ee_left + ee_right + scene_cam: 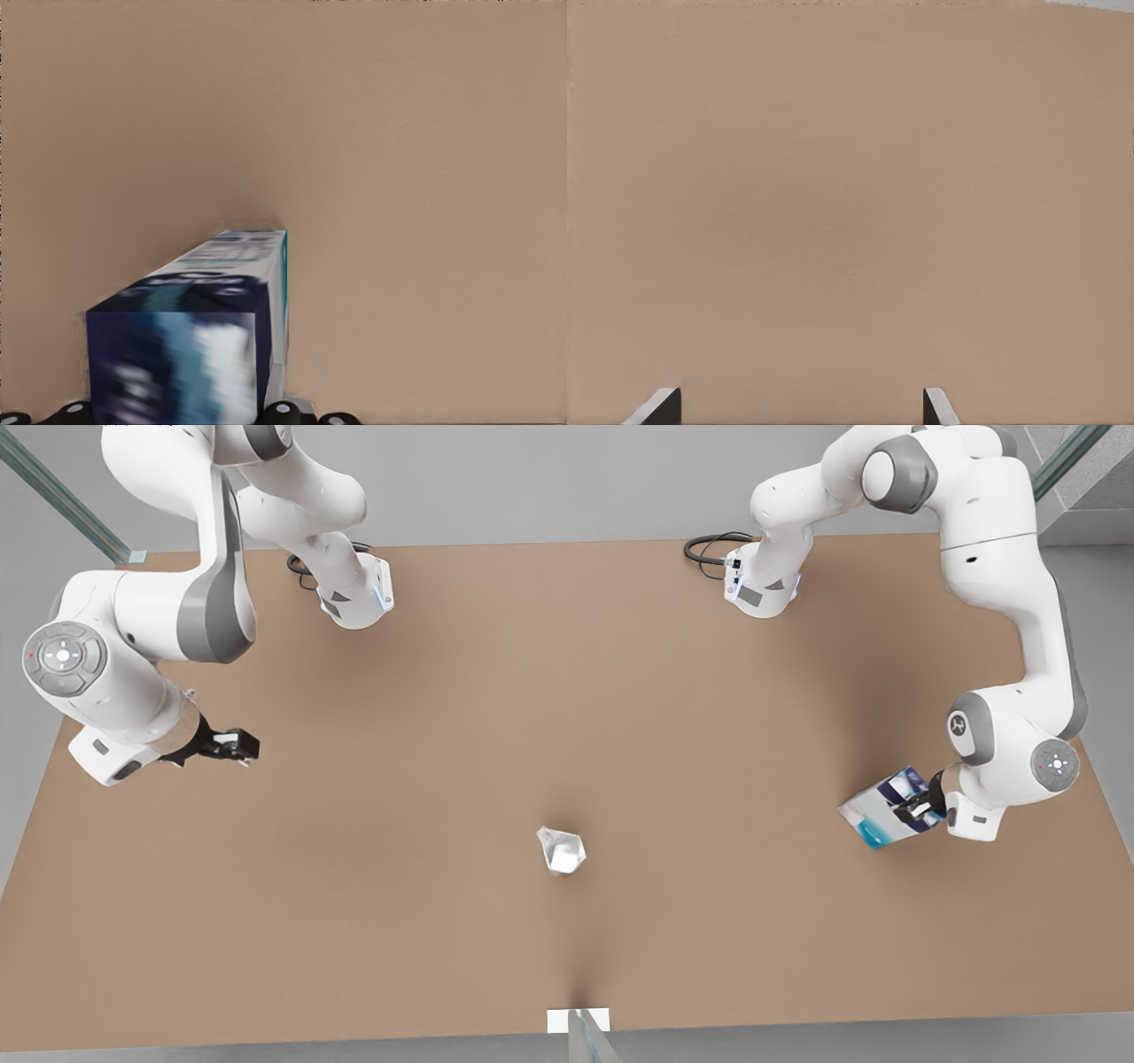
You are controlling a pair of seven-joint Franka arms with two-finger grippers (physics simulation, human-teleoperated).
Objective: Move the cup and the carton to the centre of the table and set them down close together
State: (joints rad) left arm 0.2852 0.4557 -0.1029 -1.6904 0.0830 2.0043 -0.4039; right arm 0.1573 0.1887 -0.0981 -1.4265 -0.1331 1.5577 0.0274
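The left claw (917,808) grips the carton (877,806), the cup (562,850) well apart toward mid-counter (532,691); the right claw (237,746) waits open.

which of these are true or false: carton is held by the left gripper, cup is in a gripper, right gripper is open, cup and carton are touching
1. The left gripper holds the carton: true.
2. The cup is in a gripper: false, it sits free on the table.
3. The right gripper is open and holds nothing: true, its fingers stand apart.
4. Cup and carton touch: false, they are well apart, the carton toward the front view's right.
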